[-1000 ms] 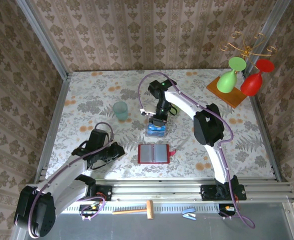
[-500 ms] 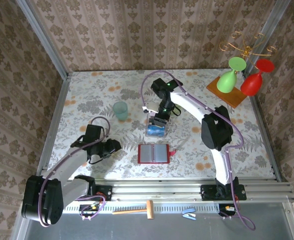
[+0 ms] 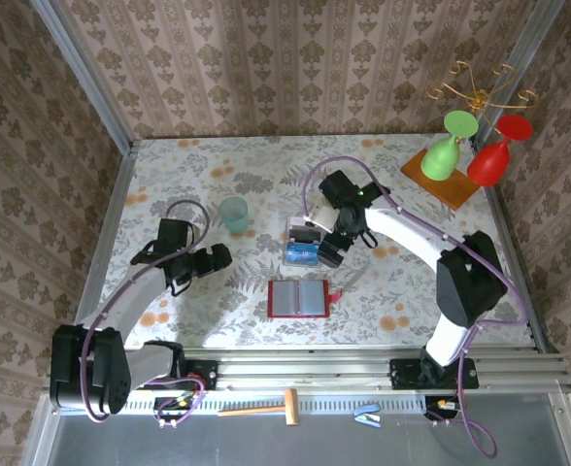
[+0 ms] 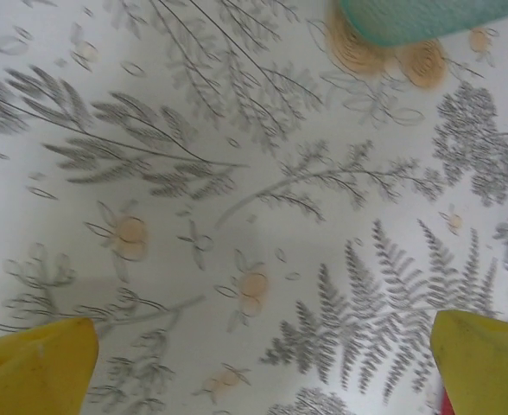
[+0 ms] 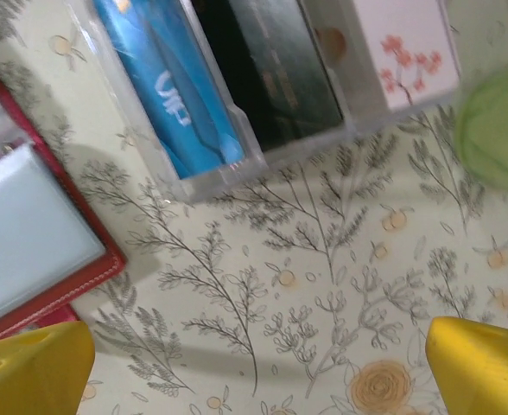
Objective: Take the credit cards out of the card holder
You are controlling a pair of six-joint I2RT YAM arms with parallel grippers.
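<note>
Red card holder (image 3: 299, 299) lies open and flat, nearest to my bases. My left gripper (image 4: 254, 363) and my right gripper (image 5: 254, 363) both stand wide open above the table (image 3: 193, 189) and hold nothing. Just behind it, the credit cards (image 5: 172, 95) stand in a clear box (image 5: 211, 169).

Your right gripper (image 3: 328, 254) has come off the far end of the clear box (image 3: 303, 252) and now sits just to its right, with that arm's elbow swung well out to the right. Your left gripper (image 3: 216, 258) has pulled away from the red wallet (image 3: 298, 298), up toward the green cup (image 3: 234, 215). Both sets of jaws have spread wide apart since a second ago.
</note>
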